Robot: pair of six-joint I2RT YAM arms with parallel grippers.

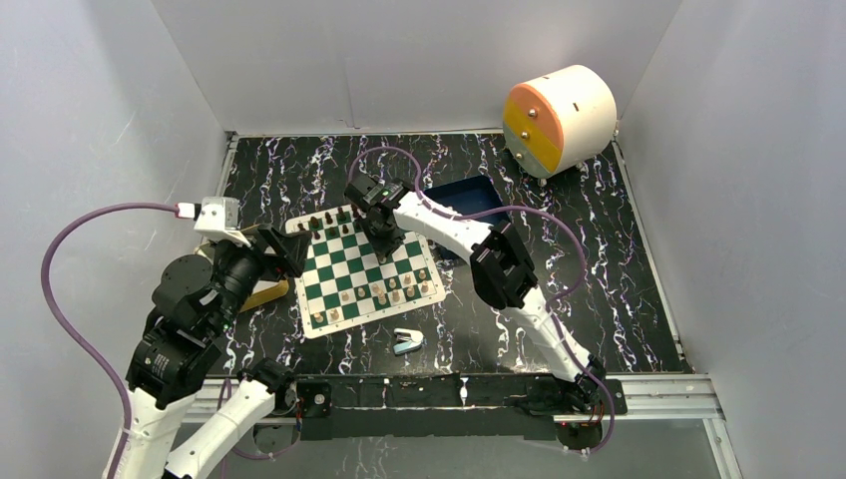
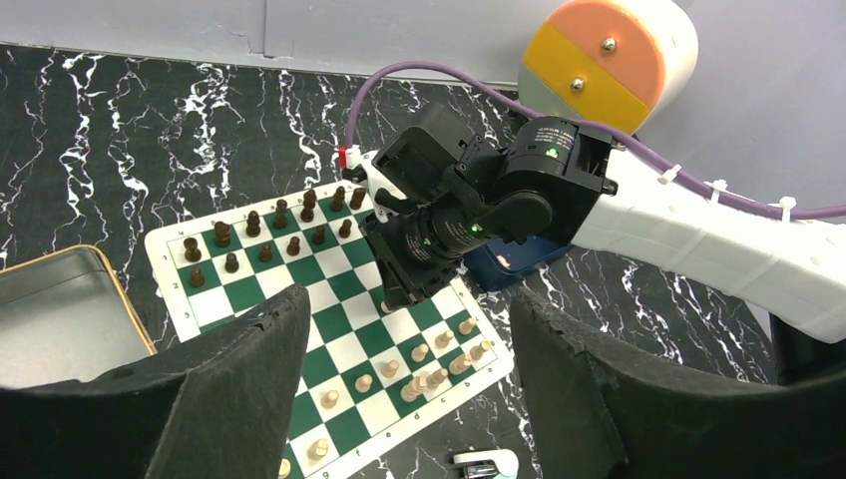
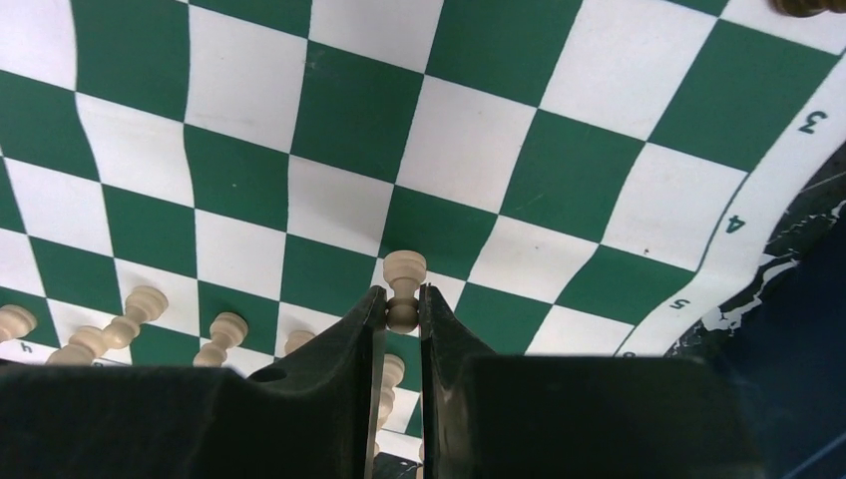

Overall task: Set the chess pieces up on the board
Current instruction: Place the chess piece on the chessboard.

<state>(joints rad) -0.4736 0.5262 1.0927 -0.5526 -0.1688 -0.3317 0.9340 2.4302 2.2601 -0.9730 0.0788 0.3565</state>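
Your right claw (image 3: 402, 295) is pinched shut on a light pawn (image 3: 404, 265), fingertips at its neck just under the head, likely so the little piece cannot tip. It hangs over the middle squares of the board (image 3: 339, 110); whether its base touches, you cannot tell from here. The other light pieces (image 1: 384, 291) crowd the near edge, so that is probably where it belongs. The dark pieces (image 1: 324, 225) fill the far-left rows. Your left claw (image 2: 409, 299) hangs wide apart and empty off the board's left side, out of the way.
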